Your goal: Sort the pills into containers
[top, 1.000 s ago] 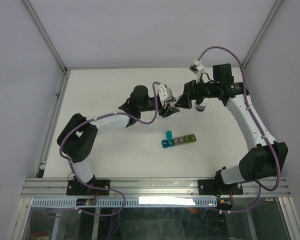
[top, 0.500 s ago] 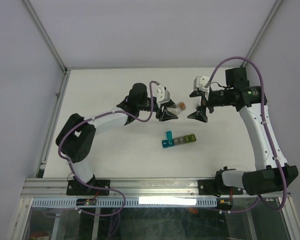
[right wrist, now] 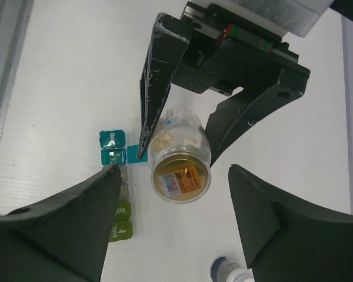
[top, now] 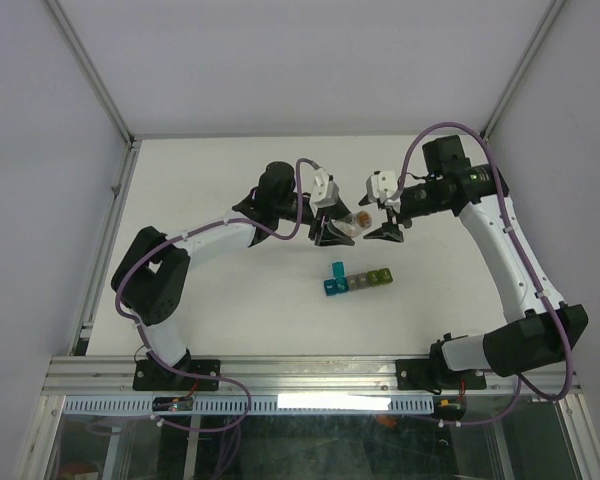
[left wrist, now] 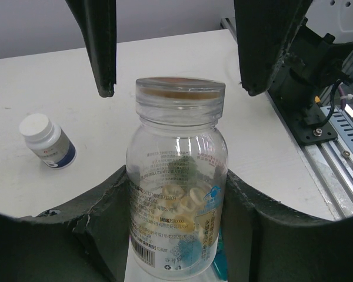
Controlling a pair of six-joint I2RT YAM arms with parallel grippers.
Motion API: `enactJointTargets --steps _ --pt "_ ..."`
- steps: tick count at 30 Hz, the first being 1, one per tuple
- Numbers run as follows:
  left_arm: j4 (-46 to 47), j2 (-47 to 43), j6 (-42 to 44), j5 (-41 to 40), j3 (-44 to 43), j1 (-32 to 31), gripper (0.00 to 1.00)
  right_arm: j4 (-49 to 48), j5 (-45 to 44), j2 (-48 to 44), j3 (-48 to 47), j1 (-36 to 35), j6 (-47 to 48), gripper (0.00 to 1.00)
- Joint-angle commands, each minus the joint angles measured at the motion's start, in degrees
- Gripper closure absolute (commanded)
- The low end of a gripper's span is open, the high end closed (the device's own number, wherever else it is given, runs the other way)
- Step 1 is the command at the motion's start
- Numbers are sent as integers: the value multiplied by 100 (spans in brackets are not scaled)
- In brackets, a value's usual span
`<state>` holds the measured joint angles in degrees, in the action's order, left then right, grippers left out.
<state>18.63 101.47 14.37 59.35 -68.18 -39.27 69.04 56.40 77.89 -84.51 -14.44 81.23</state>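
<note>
Multicoloured cube-container strip (top: 358, 280) lies six o'clock from left end effector (top: 346, 227) pinching clear tan-capped bottle (top: 357, 222); right end effector (top: 373, 218) spread. Wrist views alone show white-capped white bottle (left wrist: 47, 142).

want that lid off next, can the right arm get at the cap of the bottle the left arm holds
Likely yes: its jaws stand open either side of the tan cap, nothing between.

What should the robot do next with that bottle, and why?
Probably close the right gripper on the tan cap. The left gripper holds the clear pill bottle by its body, and the right jaws stand open either side of the cap, not touching it. Gripping it looks needed to unscrew it.
</note>
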Motion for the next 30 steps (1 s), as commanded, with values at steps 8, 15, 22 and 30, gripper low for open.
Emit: enactJointTargets --steps 8,15,22,30 --pt "145 -189 77 403 -257 48 100 -420 -206 -89 124 -171 -312 42" --pt "243 -205 35 450 -215 46 100 -527 -324 -90 172 -265 -604 56" --pt "154 -269 136 -266 -174 -24 100 -541 -717 -3 93 -456 -1295 62" --pt "-311 -317 400 -1177 -308 -147 100 -561 -1623 348 18 -809 -2539 68"
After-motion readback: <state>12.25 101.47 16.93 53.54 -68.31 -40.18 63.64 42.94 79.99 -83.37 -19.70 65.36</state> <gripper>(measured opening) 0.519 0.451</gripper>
